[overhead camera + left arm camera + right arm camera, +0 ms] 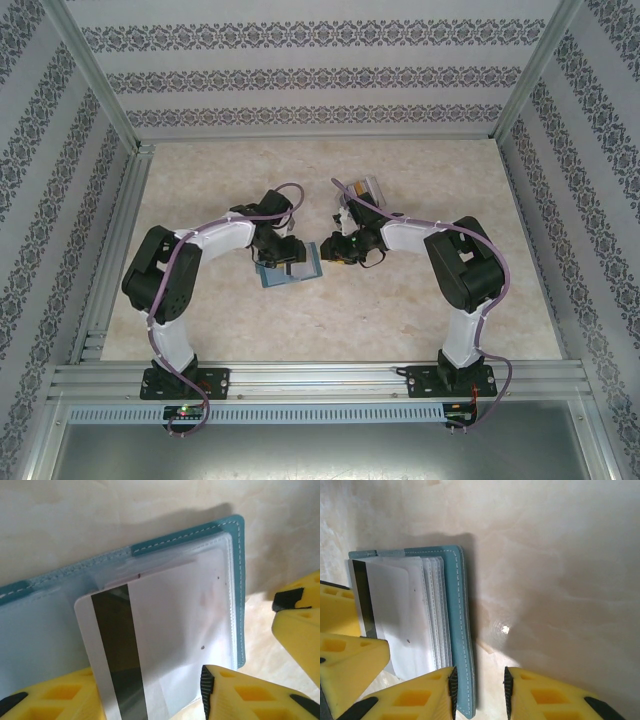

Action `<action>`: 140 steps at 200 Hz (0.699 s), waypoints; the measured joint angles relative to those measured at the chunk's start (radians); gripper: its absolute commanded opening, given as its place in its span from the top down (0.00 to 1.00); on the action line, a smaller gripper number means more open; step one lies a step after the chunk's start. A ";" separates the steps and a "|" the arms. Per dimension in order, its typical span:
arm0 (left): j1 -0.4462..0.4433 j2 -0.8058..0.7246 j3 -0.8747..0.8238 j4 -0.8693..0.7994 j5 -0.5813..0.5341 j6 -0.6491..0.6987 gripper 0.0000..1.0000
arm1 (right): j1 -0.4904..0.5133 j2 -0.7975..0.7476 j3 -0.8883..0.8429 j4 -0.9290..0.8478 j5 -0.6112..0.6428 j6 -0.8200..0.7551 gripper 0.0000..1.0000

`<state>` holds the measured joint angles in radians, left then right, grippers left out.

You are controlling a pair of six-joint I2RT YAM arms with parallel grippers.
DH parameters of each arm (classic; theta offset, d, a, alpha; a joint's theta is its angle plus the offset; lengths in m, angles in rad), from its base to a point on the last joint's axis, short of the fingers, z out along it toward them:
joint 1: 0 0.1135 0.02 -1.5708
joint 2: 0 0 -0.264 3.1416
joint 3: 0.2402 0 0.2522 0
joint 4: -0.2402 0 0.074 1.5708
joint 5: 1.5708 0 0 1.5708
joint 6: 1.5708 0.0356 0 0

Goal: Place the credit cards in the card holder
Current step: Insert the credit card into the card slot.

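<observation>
Card in hand: a pale grey card [165, 630] with a dark magnetic stripe lay partly under the clear film of a pocket, its stripe side outside the film.
Card holder: the card holder [239, 580] lay open and flat on the table [450, 300], between the two grippers.
Key relation: the card's long axis ran straight out from the left gripper [150, 675] into the holder. The uncovered strip faced the fold, so the remaining push was probably toward the stitched outer edge.
Left gripper: its jaws stood apart, one at each long edge of the card. Whether the pads pressed on the card could not be told.
Right gripper: the right gripper [479, 680] was partly open, astride the holder's teal outer edge. One pad lay against the cover, with bare table showing before the other, so nothing was clamped.
Nearer arm: the left one, directly behind the card. The right was placed to steady the cover.
Remaining cards: a small stack [362, 187] lay well apart toward the back, nearer the right arm.
Materials: teal cover with pale stitching, thin floppy sleeves, a stiff smooth card, and a smooth pale tabletop.
</observation>
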<state>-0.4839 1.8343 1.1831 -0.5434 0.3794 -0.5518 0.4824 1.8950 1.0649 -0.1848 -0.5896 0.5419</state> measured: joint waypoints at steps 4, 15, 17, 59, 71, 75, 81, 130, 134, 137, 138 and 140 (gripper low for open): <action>-0.006 0.003 0.011 -0.017 -0.013 0.000 0.47 | 0.000 0.000 0.000 0.000 0.000 0.000 0.66; -0.022 0.007 0.039 -0.052 -0.048 0.003 0.45 | 0.000 0.000 0.000 -0.001 0.003 0.000 0.66; -0.024 0.008 0.044 -0.058 -0.053 0.003 0.45 | 0.000 0.000 0.000 -0.002 0.003 0.000 0.66; -0.054 0.013 0.116 -0.159 -0.160 0.012 0.41 | 0.000 0.000 0.000 -0.007 0.003 -0.002 0.66; -0.058 0.019 0.126 -0.175 -0.180 0.014 0.41 | 0.000 0.000 0.000 -0.008 0.004 -0.004 0.66; -0.060 0.024 0.130 -0.180 -0.183 0.015 0.41 | 0.000 0.000 0.000 -0.008 0.004 -0.005 0.66; -0.064 0.030 0.135 -0.189 -0.190 0.015 0.41 | 0.000 0.000 0.000 -0.009 0.005 -0.006 0.66; -0.095 0.103 0.170 -0.220 -0.209 0.025 0.40 | 0.000 0.000 0.000 -0.023 0.006 -0.019 0.66; -0.096 0.106 0.170 -0.221 -0.209 0.025 0.40 | 0.000 0.000 0.000 -0.023 0.006 -0.020 0.66; -0.097 0.109 0.170 -0.222 -0.209 0.025 0.40 | 0.000 0.000 0.000 -0.024 0.006 -0.020 0.66; -0.097 0.110 0.170 -0.222 -0.209 0.025 0.40 | 0.000 0.000 0.000 -0.024 0.006 -0.020 0.66; -0.097 0.111 0.170 -0.222 -0.209 0.025 0.40 | 0.000 0.000 0.000 -0.024 0.006 -0.021 0.66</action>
<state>-0.5808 1.9457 1.3529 -0.7650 0.1707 -0.5266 0.4820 1.8950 1.0653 -0.2089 -0.5835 0.5213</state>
